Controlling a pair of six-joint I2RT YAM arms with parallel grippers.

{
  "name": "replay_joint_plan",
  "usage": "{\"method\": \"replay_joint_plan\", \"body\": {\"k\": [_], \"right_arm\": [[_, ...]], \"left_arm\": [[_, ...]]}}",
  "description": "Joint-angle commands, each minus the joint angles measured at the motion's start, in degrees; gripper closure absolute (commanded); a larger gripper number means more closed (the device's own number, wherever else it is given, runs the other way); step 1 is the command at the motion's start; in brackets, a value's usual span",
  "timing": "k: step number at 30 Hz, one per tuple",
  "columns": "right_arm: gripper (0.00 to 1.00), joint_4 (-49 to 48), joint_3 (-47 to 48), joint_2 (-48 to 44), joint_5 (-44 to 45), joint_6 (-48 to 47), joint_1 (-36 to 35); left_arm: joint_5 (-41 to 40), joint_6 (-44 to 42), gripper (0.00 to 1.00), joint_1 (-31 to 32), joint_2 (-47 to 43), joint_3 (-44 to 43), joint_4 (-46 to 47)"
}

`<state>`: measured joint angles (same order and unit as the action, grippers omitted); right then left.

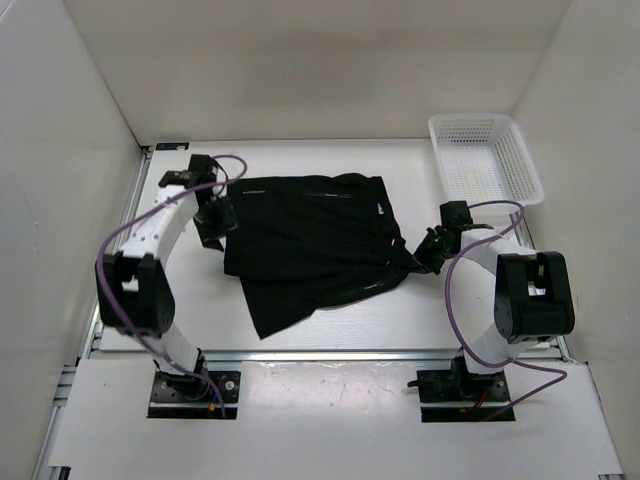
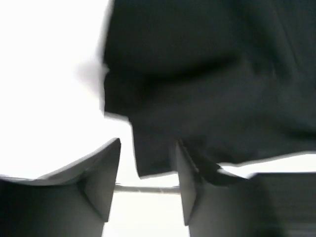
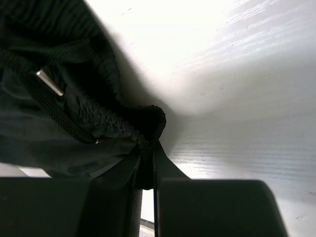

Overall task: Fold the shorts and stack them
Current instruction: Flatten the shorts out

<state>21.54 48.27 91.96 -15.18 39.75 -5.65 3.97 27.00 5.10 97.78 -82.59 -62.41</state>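
Black, soft shorts (image 1: 310,245) lie rumpled on the tabletop (image 1: 400,320). Bent inward, the right claw (image 3: 146,163) is clenched on their ribbed waistband corner; arched over from the left, the left claw (image 2: 148,173) hangs released, fingers apart, at their edge.

The shorts (image 1: 310,235) were soft, matt black cloth, their waistband (image 3: 106,118) ribbed and the drawcord (image 3: 59,116) coarsely braided (its tip (image 3: 49,82) a shiny metal). The tabletop (image 1: 400,325) was smooth white, faintly sheened, finely lined up close. The basket (image 1: 527,165) was white plastic mesh. The left claw (image 2: 148,148) had matt black, smooth-faced fingers (image 2: 101,182).
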Motion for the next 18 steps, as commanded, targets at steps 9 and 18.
{"method": "replay_joint_plan", "body": {"k": [9,18], "right_arm": [[1.0,1.6,0.3,-4.2,-1.4,0.9,-0.3],[1.0,3.2,0.9,-4.2,-1.4,-0.3,-0.3]], "left_arm": [[8.6,21.5,0.36,17.6,-27.1,32.8,3.5],[8.5,24.9,0.28,26.0,-19.7,37.9,10.7]]}}
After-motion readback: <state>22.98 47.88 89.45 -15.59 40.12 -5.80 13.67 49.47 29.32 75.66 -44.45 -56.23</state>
